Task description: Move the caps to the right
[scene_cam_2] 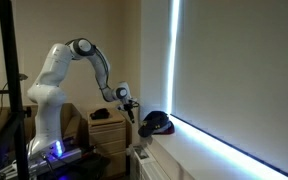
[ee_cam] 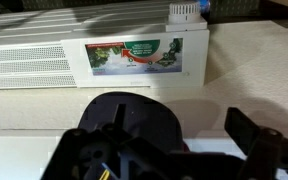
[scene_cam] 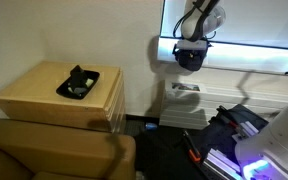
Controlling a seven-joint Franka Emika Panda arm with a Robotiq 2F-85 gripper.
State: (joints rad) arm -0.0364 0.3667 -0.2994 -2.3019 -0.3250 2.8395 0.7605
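Note:
One dark cap (scene_cam_2: pixel 157 123) with a rounded crown rests on the white ledge (scene_cam_2: pixel 184 150) under the window. In an exterior view it shows as a dark lump (scene_cam: pixel 189 58) right under the gripper (scene_cam: pixel 191 44). In the wrist view the cap (ee_cam: pixel 134 125) fills the lower left. The gripper (ee_cam: pixel 179 115) is open, its fingers wide apart. One finger lies over the cap and the other stands clear to its right. In an exterior view the gripper (scene_cam_2: pixel 132 105) sits just beside the cap. Another cap lies under the dark one.
A white slatted heater cover with a colourful sticker (ee_cam: pixel 134 55) runs behind the ledge. A wooden cabinet (scene_cam: pixel 44 100) carries a black tray with an upright black object (scene_cam: pixel 78 83). A brown sofa (scene_cam: pixel 54 150) stands in front. A dark case (scene_cam: pixel 229 125) lies lower right.

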